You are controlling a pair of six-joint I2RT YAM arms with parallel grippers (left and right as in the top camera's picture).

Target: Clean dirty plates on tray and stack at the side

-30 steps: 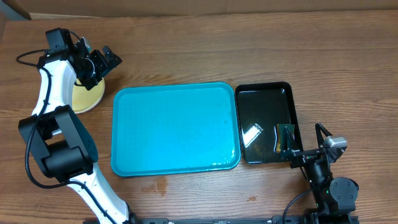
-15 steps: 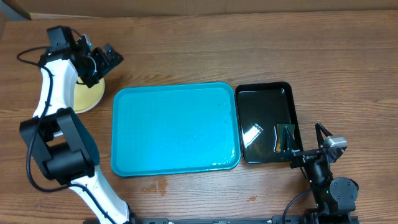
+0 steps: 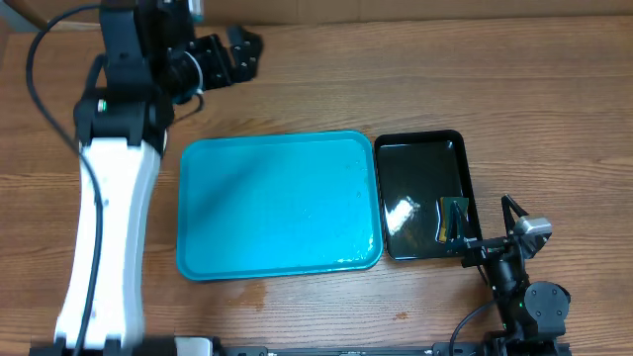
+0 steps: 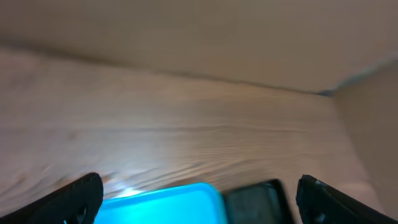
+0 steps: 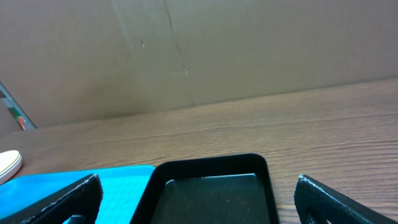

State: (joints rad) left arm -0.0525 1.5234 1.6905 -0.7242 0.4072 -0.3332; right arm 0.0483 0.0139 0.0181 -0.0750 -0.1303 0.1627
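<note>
The left arm (image 3: pixel 109 188) stands raised high over the desk's (image 3: pixel 415 89) far-left corner, left fingers (image 4: pixel 81 202) spread wide above open wood behind the turquoise tray (image 3: pixel 277 203), itself just beside a black tray (image 3: pixel 425 168), while right fingers (image 5: pixel 74 199) hang low and wide, a sliver of the plates (image 5: pixel 9 163) showing off the tray's left end.

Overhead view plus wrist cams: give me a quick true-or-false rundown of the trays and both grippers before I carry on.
1. The turquoise tray holds none of the plates. True.
2. The left gripper is shut on a plate. False: it is open and empty, held beyond the tray's far edge.
3. The black tray lies on the left arm's side of the turquoise tray. False: it lies on the right arm's side.
4. The right gripper is open and empty. True.
5. A small dark item lies in the black tray. True.
</note>
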